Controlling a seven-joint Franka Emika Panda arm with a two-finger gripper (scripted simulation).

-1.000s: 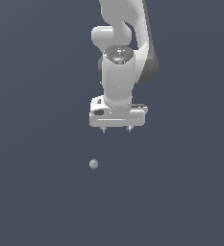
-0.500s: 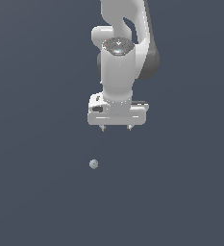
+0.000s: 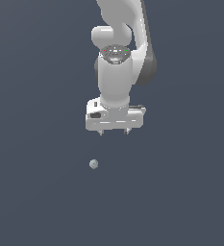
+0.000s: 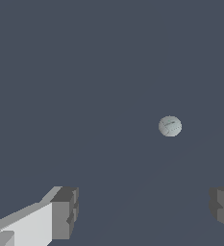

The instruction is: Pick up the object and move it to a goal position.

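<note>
The object (image 3: 93, 164) is a tiny pale grey-green sphere lying on the dark grey floor, below my gripper and a little toward the exterior view's left. My white gripper (image 3: 114, 131) hangs above it, pointing down, open and empty, with only its short fingertips showing under the hand. In the wrist view the object (image 4: 170, 126) lies ahead of the gripper (image 4: 144, 211), apart from both fingers (image 4: 65, 213) and not between them.
Only the uniform dark grey ground (image 3: 36, 192) surrounds the sphere. The white arm (image 3: 116, 57) rises above the gripper to the frame's upper edge.
The arm has shifted slightly between frames, with the gripper staying open at about the same height. The sphere has not moved.
</note>
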